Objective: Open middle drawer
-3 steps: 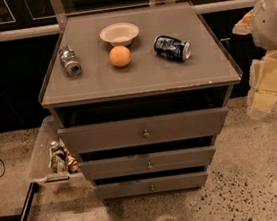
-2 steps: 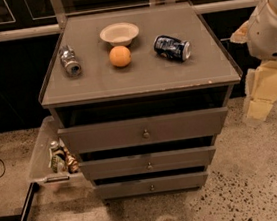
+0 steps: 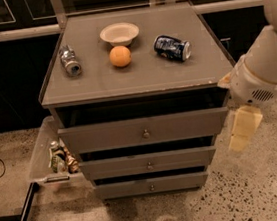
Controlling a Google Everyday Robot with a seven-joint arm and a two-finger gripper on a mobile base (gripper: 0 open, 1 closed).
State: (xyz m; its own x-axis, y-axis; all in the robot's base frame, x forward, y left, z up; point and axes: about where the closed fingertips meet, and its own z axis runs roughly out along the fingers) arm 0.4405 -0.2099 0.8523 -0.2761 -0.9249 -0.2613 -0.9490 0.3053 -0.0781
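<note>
Gripper (image 3: 243,131) hangs to the right of the cabinet (image 3: 139,77), just off its front right corner and about level with the top drawer (image 3: 106,135); it is fully open. Over the last second it has come down and leftward, from out beside the cabinet top to this lower spot nearer the drawer fronts, and nothing else has shifted. At the far left, a shallow tray (image 3: 40,160) holding a few small items sits against the cabinet's side. On the top lie a silver can (image 3: 70,61) on its side, a pale bowl (image 3: 119,33), an orange (image 3: 120,56) just in front of it, and a blue can (image 3: 172,48) on its side, all where they were. Below, the middle drawer (image 3: 115,166) is the second of three, its front set back under the top drawer's, with a small round knob (image 3: 149,166) at its centre. It looks no further out than before, so the opening has not begun. The lowest drawer (image 3: 123,188) sits beneath it. At the right, the arm (image 3: 269,66) reaches in from the edge of the view. This reads as the approach: the gripper is above and well to the right of the knob, so it must drop further and travel left before any pull.
</note>
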